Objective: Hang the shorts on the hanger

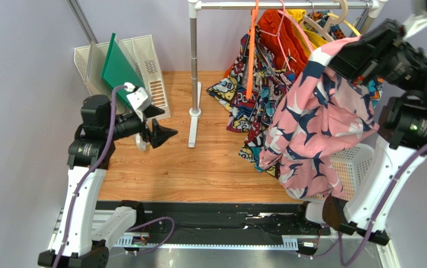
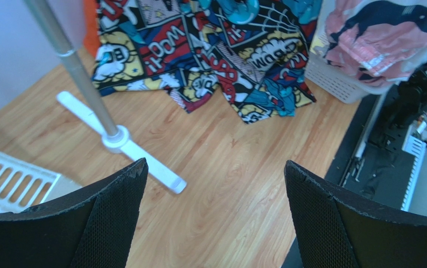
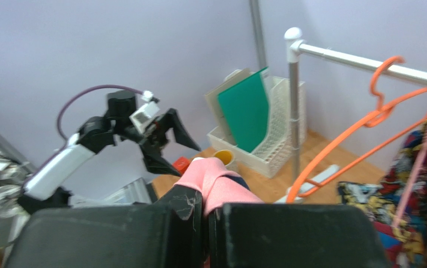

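Observation:
The pink shorts with a navy and white bird print hang from my right gripper, which is shut on their top edge, high at the right near the rail. A fold of the pink fabric sticks out of the shut right gripper. The orange hanger hangs by its hook on the rail, left of the shorts; it also shows in the right wrist view. My left gripper is open and empty over the wooden floor at the left, as its wrist view shows.
A clothes rail on a white post carries comic-print shorts, orange shorts and pale hangers. A white file rack with a green board stands back left. A white basket sits under the pink shorts.

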Controlling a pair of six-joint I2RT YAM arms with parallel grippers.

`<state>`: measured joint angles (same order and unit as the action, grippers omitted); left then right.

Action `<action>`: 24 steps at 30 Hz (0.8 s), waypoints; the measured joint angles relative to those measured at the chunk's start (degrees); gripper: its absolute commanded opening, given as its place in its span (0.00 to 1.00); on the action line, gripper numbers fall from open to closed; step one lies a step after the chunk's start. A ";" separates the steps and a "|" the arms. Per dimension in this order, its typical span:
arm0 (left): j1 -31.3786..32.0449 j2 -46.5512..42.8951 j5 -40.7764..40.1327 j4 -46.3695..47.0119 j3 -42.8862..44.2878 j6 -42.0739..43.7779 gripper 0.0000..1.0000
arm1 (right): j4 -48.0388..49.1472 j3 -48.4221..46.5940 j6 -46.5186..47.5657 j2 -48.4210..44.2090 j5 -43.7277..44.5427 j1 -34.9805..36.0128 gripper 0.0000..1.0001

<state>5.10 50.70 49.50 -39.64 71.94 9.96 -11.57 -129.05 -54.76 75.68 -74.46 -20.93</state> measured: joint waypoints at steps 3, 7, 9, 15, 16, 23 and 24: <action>2.25 2.43 0.39 0.35 0.00 1.38 0.97 | -6.91 2.34 4.57 1.70 3.93 10.43 0.00; 2.69 2.58 0.59 0.79 -0.07 3.23 0.97 | -16.57 3.58 10.21 6.10 10.75 26.27 0.00; 2.71 0.92 0.59 1.86 -0.59 3.67 0.98 | -21.20 0.98 13.75 8.90 14.36 33.53 0.00; 2.75 -4.55 -0.52 5.14 -3.96 2.08 0.98 | -29.14 -6.93 23.65 12.09 23.45 51.58 0.00; 2.75 -5.31 -0.59 5.57 -4.44 1.46 0.98 | -29.62 -8.09 25.20 12.26 24.79 54.16 0.00; 2.75 -7.06 -2.01 7.17 -7.96 -3.28 0.98 | -25.66 -15.76 28.74 16.37 28.85 62.95 0.00; 2.75 -7.13 -1.99 7.13 -8.39 -3.39 0.98 | -25.42 -15.74 28.98 16.87 28.98 63.19 0.00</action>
<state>7.86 43.57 47.51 -32.51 63.55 6.57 -36.99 -144.79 -25.78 92.55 -45.47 42.26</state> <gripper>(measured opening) 0.976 0.002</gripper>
